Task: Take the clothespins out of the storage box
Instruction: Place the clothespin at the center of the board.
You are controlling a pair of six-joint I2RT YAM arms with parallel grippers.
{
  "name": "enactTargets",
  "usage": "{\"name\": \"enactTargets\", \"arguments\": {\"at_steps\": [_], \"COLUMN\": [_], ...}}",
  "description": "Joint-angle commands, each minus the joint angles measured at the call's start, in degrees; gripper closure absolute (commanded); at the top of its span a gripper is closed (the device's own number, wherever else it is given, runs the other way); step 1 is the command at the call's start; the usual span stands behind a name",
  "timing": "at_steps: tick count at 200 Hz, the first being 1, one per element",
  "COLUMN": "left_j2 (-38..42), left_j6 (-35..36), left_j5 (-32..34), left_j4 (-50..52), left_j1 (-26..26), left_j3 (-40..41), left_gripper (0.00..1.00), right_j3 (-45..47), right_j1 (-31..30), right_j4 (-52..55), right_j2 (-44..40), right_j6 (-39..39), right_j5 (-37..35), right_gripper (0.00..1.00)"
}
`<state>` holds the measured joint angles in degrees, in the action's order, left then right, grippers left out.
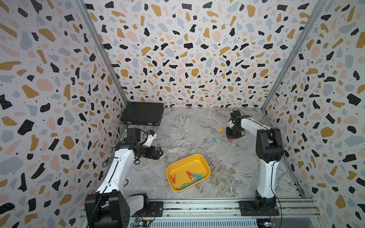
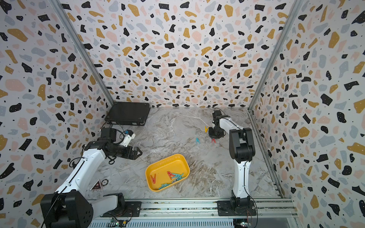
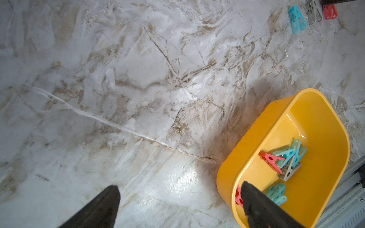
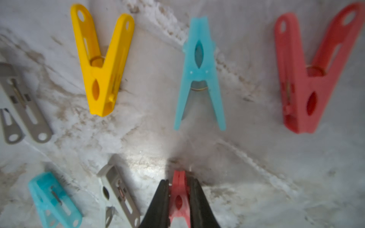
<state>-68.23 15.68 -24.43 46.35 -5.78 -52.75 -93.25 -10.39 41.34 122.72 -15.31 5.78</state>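
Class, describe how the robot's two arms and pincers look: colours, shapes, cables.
The left arm and right arm have white shells, black joints and bases, with thin black cables alongside. The left pincer and right pincer are black with tapered fingers.

Open tabletop [image 1: 187, 138] lies between the storage box [image 1: 189, 165] and the scattered clothespins [image 1: 214, 141].

Shallow yellow plastic storage box [image 1: 189, 164] sits front-centre on grey marbled table [image 1: 187, 122]. In it: heap of teal, red & grey plastic clothespins [image 1: 194, 177] along near-right side, single red plastic peg [image 1: 173, 178] at left end. Flat black hard case [image 1: 143, 115] in back-left corner. Behind box, right of centre, loose on table: yellow plastic peg [image 1: 221, 129], teal plastic peg [image 1: 214, 140] in front of it. Over that group the right gripper [image 4: 178, 181], w/ small red peg [image 4: 178, 197] between its fingers. Left of & behind box, apart from it: left gripper [image 1: 159, 152].
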Motion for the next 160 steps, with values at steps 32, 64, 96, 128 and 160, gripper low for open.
{"name": "enactTargets", "arguments": {"at_steps": [32, 64, 96, 128, 160], "left_j2": [0.4, 0.4, 0.4, 0.3, 0.3], "left_j6": [0.8, 0.8, 0.8, 0.8, 0.8], "left_j5": [-0.5, -0.5, -0.6, -0.6, -0.6], "left_j4": [0.4, 0.3, 0.4, 0.4, 0.3], "left_j1": [-0.2, -0.2, -0.2, -0.2, -0.2], "left_j3": [0.6, 0.5, 0.5, 0.5, 0.5], "left_gripper": [0.00, 0.00, 0.00, 0.00, 0.00], "right_j3": [-1.9, -1.4, -1.4, -1.3, -1.1], "right_j1": [0.4, 0.4, 0.4, 0.4, 0.3], "right_j4": [1.3, 1.4, 1.6, 2.1, 3.1], "right_j2": [0.6, -0.1, -0.5, -2.2, -5.6], "right_j6": [0.3, 0.2, 0.2, -0.2, 0.0], "right_j5": [-2.1, -2.9, -2.7, -1.8, -1.4], "right_gripper": [0.81, 0.75, 0.69, 0.63, 0.59]}}
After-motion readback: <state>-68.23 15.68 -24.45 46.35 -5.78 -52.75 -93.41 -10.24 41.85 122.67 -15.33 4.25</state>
